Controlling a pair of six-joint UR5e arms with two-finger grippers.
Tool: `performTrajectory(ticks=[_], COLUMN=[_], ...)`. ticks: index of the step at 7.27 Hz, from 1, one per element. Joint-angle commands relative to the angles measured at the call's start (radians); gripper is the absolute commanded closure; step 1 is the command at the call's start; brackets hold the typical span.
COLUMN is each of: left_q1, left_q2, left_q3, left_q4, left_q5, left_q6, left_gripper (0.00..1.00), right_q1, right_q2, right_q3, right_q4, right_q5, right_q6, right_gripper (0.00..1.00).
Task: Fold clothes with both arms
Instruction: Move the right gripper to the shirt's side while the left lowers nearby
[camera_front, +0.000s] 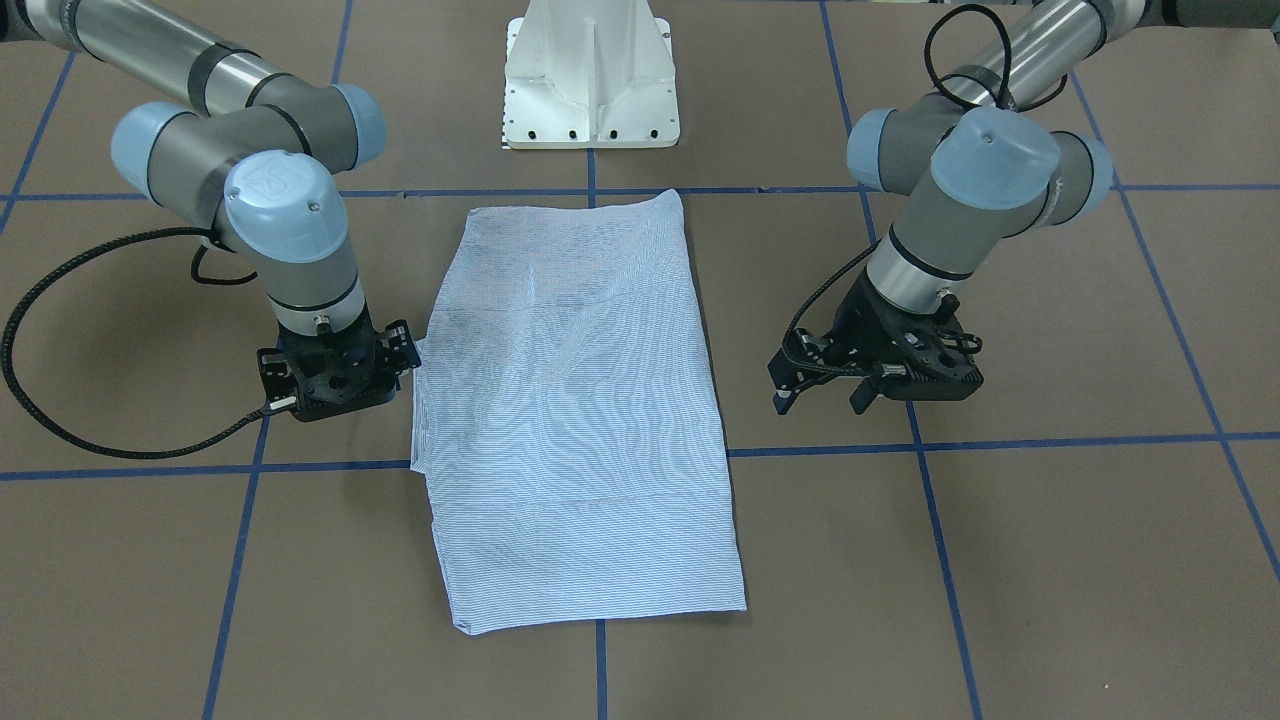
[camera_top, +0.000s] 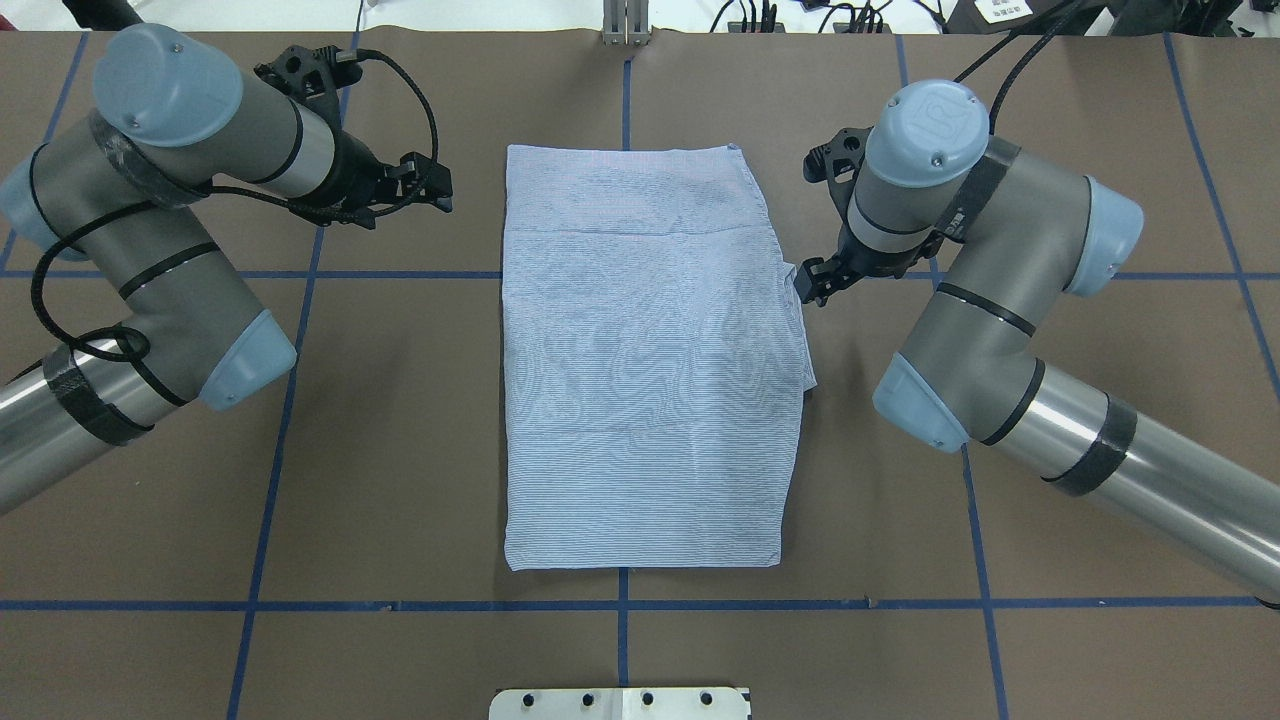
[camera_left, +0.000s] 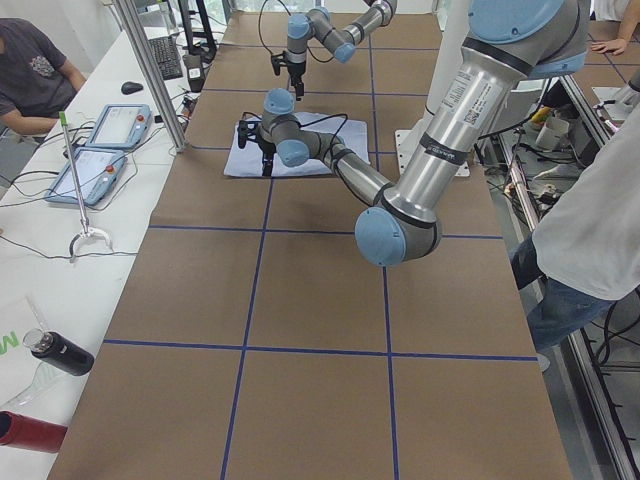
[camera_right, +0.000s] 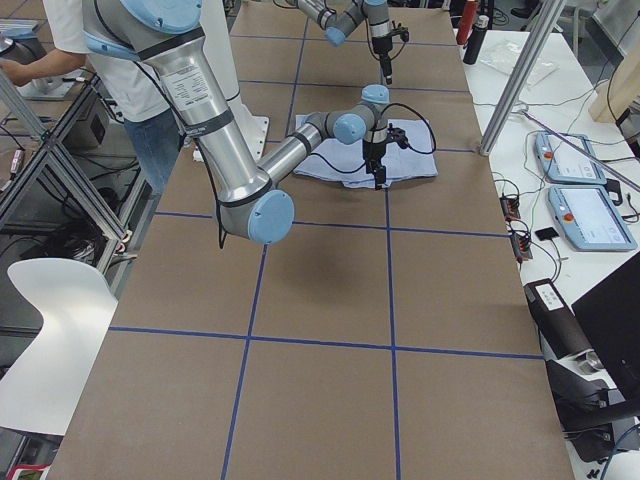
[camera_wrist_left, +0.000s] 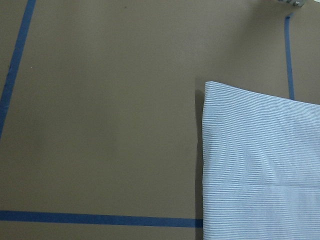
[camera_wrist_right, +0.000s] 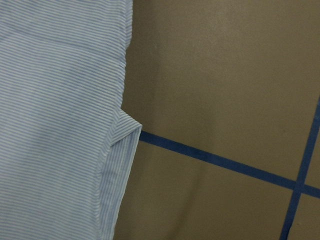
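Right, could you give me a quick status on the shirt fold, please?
Left pincer open, empty, clear of shirt. Right pincer looks open, at the shirt's edge. Shirt flat, folded to a rectangle. Nothing on it.

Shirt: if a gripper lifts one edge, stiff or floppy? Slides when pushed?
Likely floppy: the shirt lies flat in thin folded layers, so a lifted edge would probably drape and unfold. Probably light: thin fabric. A push may bunch it, given the loose flap at its edge.

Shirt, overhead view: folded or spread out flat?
Folded. The shirt lies as a compact rectangle with no sleeves or collar showing, a crease across its far end, and layered edges stepping out along one long side.
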Motion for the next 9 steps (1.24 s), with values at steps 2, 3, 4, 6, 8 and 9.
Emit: performTrajectory(ticks=[2, 3, 4, 6, 8, 9], left_q1=[0.031, 0.098, 0.181, 0.379, 0.514, 0.573], left_q2=[0.15, 0.219, 0.223, 0.206, 0.186, 0.178], left_q3=[-0.257, -0.324, -0.333, -0.332, -0.323, -0.314], left_q4=[0.006, -0.003, -0.004, -0.018, -0.021, -0.018], left_q5=[-0.055, -0.044, -0.015, 0.126, 0.233, 0.256], left_q6=[-0.065, -0.114, -0.187, -0.359, -0.429, -0.441], left_gripper=[0.01, 0.03, 0.06, 0.11, 0.12, 0.17], right_q1=[0.007, 0.005, -0.031, -0.094, -0.12, -0.123], right_q2=[-0.051, -0.064, -0.062, -0.062, -0.062, -0.067], right_q3=[0.198, 0.267, 0.304, 0.34, 0.372, 0.376], right_q4=[0.007, 0.012, 0.014, 0.015, 0.015, 0.014], right_q5=[0.12, 0.193, 0.2, 0.194, 0.182, 0.18], right_q6=[0.161, 0.282, 0.414, 0.539, 0.617, 0.627], right_gripper=[0.0, 0.0, 0.0, 0.0, 0.0, 0.0])
